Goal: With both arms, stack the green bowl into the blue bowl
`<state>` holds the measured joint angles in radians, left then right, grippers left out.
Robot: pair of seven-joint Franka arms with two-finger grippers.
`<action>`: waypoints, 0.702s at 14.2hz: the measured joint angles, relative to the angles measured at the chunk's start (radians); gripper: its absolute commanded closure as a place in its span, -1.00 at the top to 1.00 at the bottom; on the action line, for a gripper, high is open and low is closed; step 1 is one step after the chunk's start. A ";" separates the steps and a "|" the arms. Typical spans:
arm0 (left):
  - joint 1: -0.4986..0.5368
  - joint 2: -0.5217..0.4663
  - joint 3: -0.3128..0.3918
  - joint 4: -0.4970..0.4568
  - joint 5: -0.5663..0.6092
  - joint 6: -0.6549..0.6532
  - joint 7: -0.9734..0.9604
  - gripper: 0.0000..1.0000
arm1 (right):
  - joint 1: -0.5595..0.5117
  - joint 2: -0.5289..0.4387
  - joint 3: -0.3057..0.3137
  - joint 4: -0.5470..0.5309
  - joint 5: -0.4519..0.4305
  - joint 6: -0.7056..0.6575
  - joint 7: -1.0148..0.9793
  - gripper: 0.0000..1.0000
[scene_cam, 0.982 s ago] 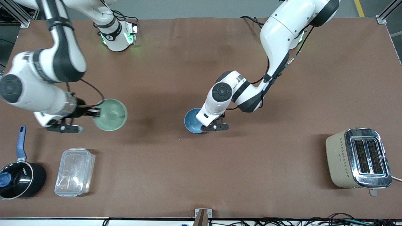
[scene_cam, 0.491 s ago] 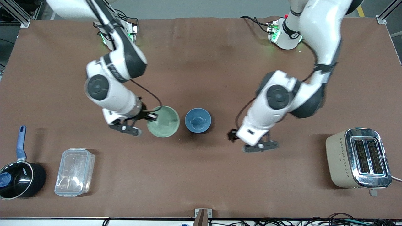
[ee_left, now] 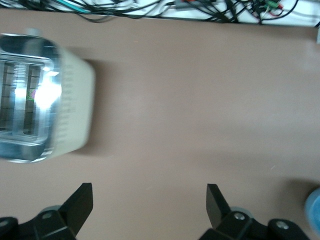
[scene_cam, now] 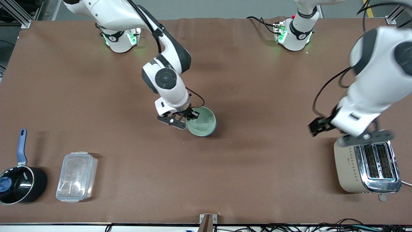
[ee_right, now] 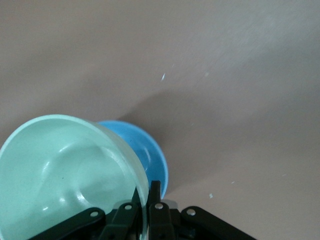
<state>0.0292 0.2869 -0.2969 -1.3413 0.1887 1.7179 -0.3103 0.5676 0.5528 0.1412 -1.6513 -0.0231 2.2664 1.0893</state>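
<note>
Your right claw (scene_cam: pixel 189 116) is clamped shut on the rim of the small glossy mint-green bowl (scene_cam: pixel 202 121), pinching the wall with one finger inside and one outside. That rim pinch makes sense: it leaves the bowl's underside free to drop into the other bowl.

The green bowl hangs over the small sky-blue bowl (ee_right: pixel 145 150), mid-worktop. In the front view only a thin blue crescent shows under the green rim. In the right wrist view the green bowl (ee_right: pixel 65 175) looks tilted and raised, with the blue one exposed beside it. I'd judge it not yet seated. Level it and lower before letting go.

Your left claw (ee_left: pixel 149 207) is wide open and holds nothing. It hangs over the worktop just beside the toaster, at the left arm's end, well apart from the bowls. Looks like it is still moving away, clear of the stacking spot.

Count:
- 2 bowls, one green, one blue
- 2 arms
- 1 beige and chrome two-slot toaster (scene_cam: pixel 367 162)
- 1 black saucepan with a blue handle (scene_cam: pixel 20 182), at the right arm's end
- 1 clear plastic lidded box (scene_cam: pixel 76 176), beside the saucepan
- 1 brown worktop (scene_cam: pixel 244 180)
</note>
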 measured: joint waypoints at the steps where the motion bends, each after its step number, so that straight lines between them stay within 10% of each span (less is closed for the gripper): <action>1: 0.019 -0.041 0.000 0.000 0.000 -0.058 0.059 1.00 | 0.012 0.013 0.000 0.000 -0.003 0.004 0.008 -0.98; 10: -0.018 -0.296 0.192 -0.162 -0.159 -0.203 0.215 1.00 | 0.020 0.047 -0.005 -0.011 -0.022 0.031 0.017 -0.95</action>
<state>0.0110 -0.0088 -0.1049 -1.5030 0.0292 1.5153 -0.0957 0.5877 0.5999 0.1364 -1.6624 -0.0447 2.2974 1.1066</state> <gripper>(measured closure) 0.000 0.943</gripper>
